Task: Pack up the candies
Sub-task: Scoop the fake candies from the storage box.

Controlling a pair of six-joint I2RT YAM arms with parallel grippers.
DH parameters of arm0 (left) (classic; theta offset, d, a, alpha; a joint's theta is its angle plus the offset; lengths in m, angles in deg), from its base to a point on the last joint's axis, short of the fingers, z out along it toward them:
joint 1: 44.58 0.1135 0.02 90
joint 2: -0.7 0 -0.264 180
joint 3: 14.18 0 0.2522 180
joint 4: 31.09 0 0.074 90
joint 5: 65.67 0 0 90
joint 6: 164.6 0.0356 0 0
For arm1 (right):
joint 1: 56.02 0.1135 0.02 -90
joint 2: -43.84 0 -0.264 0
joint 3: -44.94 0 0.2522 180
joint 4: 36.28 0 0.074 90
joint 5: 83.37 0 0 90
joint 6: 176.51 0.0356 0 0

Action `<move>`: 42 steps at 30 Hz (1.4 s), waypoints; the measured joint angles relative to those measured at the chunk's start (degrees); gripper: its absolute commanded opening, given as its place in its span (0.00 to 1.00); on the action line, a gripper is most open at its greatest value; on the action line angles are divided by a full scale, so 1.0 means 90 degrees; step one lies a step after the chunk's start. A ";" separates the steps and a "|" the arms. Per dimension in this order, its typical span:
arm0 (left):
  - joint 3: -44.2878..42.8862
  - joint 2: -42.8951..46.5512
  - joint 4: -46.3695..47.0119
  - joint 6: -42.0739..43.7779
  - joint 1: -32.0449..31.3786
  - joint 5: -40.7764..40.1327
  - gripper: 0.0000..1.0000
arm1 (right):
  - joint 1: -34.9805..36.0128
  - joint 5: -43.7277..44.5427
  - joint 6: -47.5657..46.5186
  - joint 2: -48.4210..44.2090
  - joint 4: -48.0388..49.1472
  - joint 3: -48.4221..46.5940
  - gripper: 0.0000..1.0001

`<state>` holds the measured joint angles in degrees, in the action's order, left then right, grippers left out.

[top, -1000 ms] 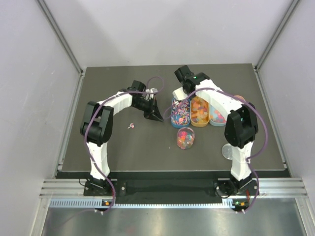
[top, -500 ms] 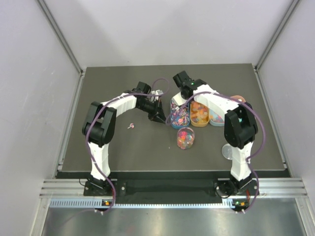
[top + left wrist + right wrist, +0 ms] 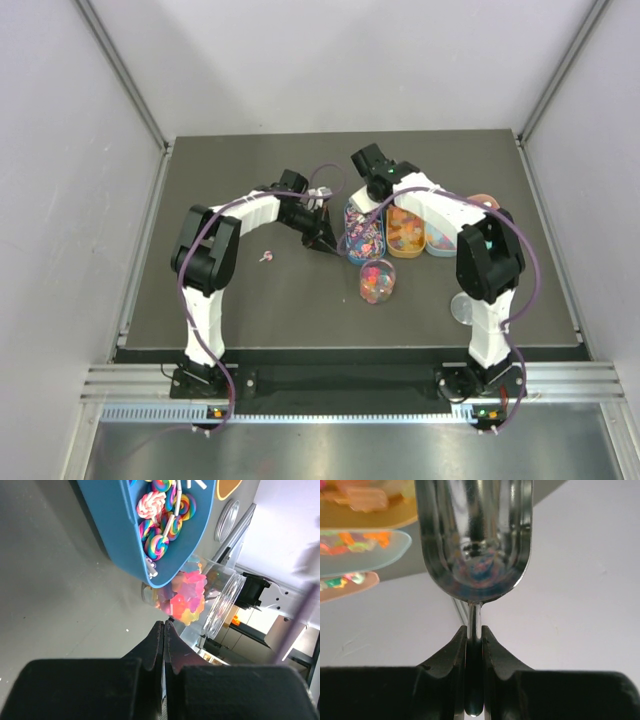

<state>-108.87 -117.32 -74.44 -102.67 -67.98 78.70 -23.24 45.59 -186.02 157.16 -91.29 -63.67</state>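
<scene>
Over to the left claw point(image 3: 164, 630): fingers pressed flat together, nothing between them, hanging low over the dark table point(image 3: 55, 595) just beside the blue tray point(image 3: 125, 535). Inside that tray, candies point(image 3: 152, 505) galore, swirl lollipops in pink and rainbow on white sticks. Right past the tray's rim, a clear jar point(image 3: 222, 597) standing upright, packed with pink, orange and yellow gummies.

On to the right claw point(image 3: 474, 630): nearly closed, clamped on the thin metal handle of a shiny scoop point(image 3: 474, 540), bowl pointing away, coloured reflections on the metal. To its left in the wrist view, an orange tray point(image 3: 370, 517), a pale blue tray point(image 3: 380, 565) with small bright pieces, and a pink tray point(image 3: 345, 587).

From above, scoop over the row of trays at the middle of the table, jar just in front of them, one stray candy point(image 3: 265, 258) lying alone to the left, a clear round lid point(image 3: 465, 308) near the right arm.
</scene>
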 measured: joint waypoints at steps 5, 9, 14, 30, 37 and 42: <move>0.0180 0.0005 -0.0017 0.0010 -0.0002 -0.0032 0.00 | -0.0126 0.0204 -0.0182 0.0007 0.0306 -0.0554 0.00; 0.0350 -0.0002 0.0005 -0.0070 -0.0041 -0.0095 0.00 | -0.0136 0.0294 -0.0277 -0.0007 0.0539 -0.0639 0.00; 0.0335 -0.0172 0.0243 -0.0284 -0.0131 -0.0073 0.00 | -0.0126 0.0304 -0.0389 -0.0211 0.0568 -0.0056 0.00; 0.0206 -0.0736 0.0687 -0.0782 -0.0338 0.0029 0.00 | 0.0131 0.0153 -0.0323 -0.0687 0.0143 0.0095 0.00; 0.0134 -0.0923 0.0794 -0.0894 -0.0364 0.0029 0.00 | 0.0323 0.0056 -0.0306 -0.0877 0.0102 0.0488 0.00; 0.0134 -0.0923 0.0823 -0.0916 -0.0372 0.0032 0.00 | 0.0335 0.0012 -0.0308 -0.0872 0.0109 0.0500 0.00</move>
<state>-107.67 -125.63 -67.03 -110.91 -71.33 78.98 -20.22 45.70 -188.79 149.31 -90.31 -59.16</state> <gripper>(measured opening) 0.010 0.128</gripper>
